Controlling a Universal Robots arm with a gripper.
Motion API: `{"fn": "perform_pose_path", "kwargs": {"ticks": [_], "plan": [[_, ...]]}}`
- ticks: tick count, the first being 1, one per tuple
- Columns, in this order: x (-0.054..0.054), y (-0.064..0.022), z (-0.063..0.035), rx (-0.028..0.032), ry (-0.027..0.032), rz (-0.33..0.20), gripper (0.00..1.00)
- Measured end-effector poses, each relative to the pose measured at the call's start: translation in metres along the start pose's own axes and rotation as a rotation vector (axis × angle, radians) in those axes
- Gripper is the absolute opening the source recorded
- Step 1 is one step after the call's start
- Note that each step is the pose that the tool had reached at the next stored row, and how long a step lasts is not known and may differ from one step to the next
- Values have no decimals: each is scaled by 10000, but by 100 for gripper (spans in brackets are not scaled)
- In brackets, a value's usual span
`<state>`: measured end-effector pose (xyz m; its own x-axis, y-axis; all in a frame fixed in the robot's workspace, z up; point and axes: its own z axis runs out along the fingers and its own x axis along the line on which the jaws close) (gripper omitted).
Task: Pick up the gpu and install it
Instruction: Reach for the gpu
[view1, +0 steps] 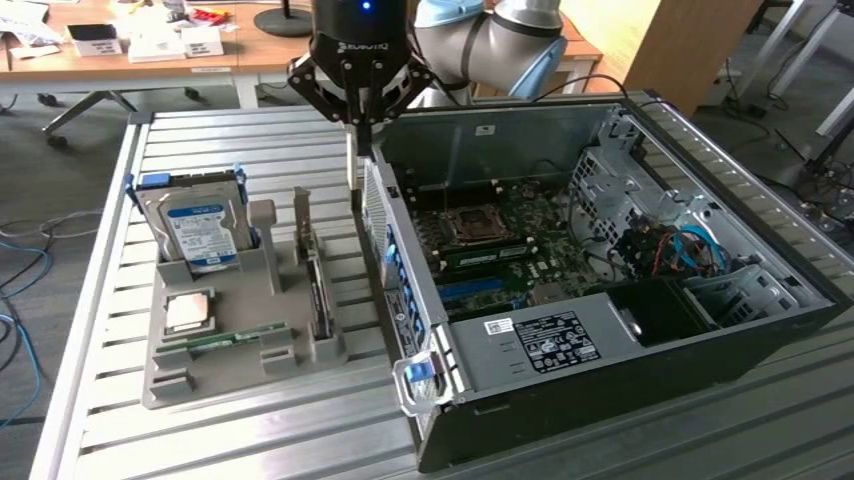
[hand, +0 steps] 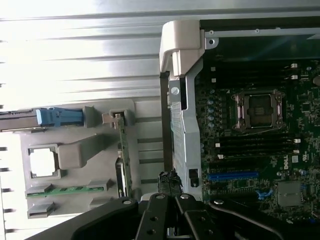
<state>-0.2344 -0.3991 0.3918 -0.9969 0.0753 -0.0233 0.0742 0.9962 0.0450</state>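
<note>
The gpu (view1: 316, 275) stands on edge in a slot of the grey holder (view1: 254, 365), its silver bracket at the far end; in the wrist view the gpu (hand: 121, 155) is a thin edge-on card. My gripper (view1: 360, 136) hangs over the gap between the holder and the open computer case (view1: 641, 350). Its long thin fingers are shut together with nothing between them. It is above the gpu and to the exterior view's right of it, not touching it. In the wrist view the shut gripper (hand: 165, 82) runs along the case's rear wall. The motherboard (hand: 250, 150) lies open with a blue slot (hand: 232, 176).
The holder also carries a silver hard drive (view1: 200, 225), a processor chip (view1: 190, 310) and a green memory stick (view1: 227, 338). All stand on a slatted metal table (view1: 267, 440). A blue-tabbed latch (view1: 420, 375) juts from the case's near corner. Desks stand behind.
</note>
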Motion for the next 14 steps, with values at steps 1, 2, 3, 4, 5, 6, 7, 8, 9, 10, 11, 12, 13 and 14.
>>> {"fn": "perform_pose_path", "kwargs": {"ticks": [1,2,3,4,5,6,7,8,9,10,11,12,13,14], "plan": [[15,-1,0,0,0,0,11],[31,-2,1,-1,-1,0,11],[48,-3,1,-1,-1,0,11],[64,-5,1,-1,-1,0,11],[81,-6,1,-1,-1,-1,11],[97,-7,1,0,-1,0,11],[115,-9,2,0,-1,-1,11],[133,-10,2,0,-1,-1,11],[151,-12,2,0,-1,-1,11],[171,-13,2,0,-1,0,11],[192,-14,2,0,-1,0,11],[213,-16,3,0,-1,0,11],[236,-18,3,-1,-1,0,11],[261,-20,2,0,-1,0,11]]}}
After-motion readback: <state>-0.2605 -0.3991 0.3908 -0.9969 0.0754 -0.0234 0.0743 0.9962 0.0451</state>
